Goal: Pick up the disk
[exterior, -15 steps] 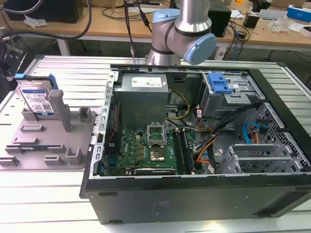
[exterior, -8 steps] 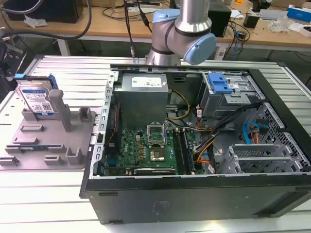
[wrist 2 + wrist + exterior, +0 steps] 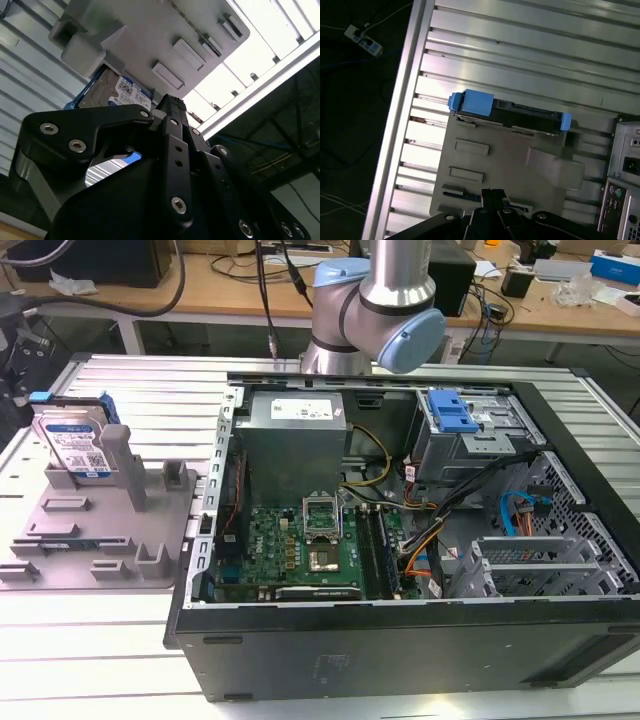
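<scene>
The disk (image 3: 75, 440) stands on edge in a grey fixture (image 3: 110, 540) at the exterior view's left, its white-and-blue label facing the camera and blue rails on its sides. In the first wrist view I look down on the disk's (image 3: 520, 114) top edge, with the fixture (image 3: 510, 160) beside it. My gripper (image 3: 493, 192) hangs well above the fixture, apart from the disk, fingertips together and holding nothing. The second wrist view shows the gripper (image 3: 167, 100) in front of the disk's label (image 3: 120, 92) and the fixture (image 3: 150, 35).
An open black computer case (image 3: 400, 640) fills the middle and right of the exterior view, with a motherboard (image 3: 300, 540), cables and a blue-handled drive cage (image 3: 455, 415). The arm (image 3: 375, 300) stands behind it. The ribbed aluminium table (image 3: 150, 380) ends just beyond the fixture.
</scene>
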You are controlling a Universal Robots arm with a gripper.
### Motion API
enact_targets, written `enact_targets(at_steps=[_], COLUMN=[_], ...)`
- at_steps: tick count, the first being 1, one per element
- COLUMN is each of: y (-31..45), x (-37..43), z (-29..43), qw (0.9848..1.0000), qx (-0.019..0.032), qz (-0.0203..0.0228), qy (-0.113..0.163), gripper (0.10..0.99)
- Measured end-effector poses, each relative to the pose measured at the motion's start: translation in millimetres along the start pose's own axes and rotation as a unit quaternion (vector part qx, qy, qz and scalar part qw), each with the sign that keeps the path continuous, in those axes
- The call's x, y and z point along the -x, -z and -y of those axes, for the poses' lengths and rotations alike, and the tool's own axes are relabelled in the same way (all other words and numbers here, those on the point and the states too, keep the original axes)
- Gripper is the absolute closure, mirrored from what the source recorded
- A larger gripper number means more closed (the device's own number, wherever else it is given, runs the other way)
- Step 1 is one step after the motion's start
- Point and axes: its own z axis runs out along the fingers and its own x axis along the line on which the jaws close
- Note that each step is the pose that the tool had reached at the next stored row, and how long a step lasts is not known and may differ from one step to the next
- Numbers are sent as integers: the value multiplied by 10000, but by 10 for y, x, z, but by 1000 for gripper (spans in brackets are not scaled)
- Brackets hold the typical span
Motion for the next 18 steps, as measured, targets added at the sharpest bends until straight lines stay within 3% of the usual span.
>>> enact_targets(at_steps=[5,10,14,15,16,18], y=[-8,-15,-20,-21,-24,-27], x=[0,0,0,0,0,0], z=[0,0,1,1,1,1], qw=[9985,9939,9883,9859,9809,9769], qx=[0,-1,-2,-2,-2,-3], qz=[-20,-40,-53,-58,-67,-73], qy=[541,1106,1527,1675,1946,2138], gripper=[980,980,980,980,980,980])
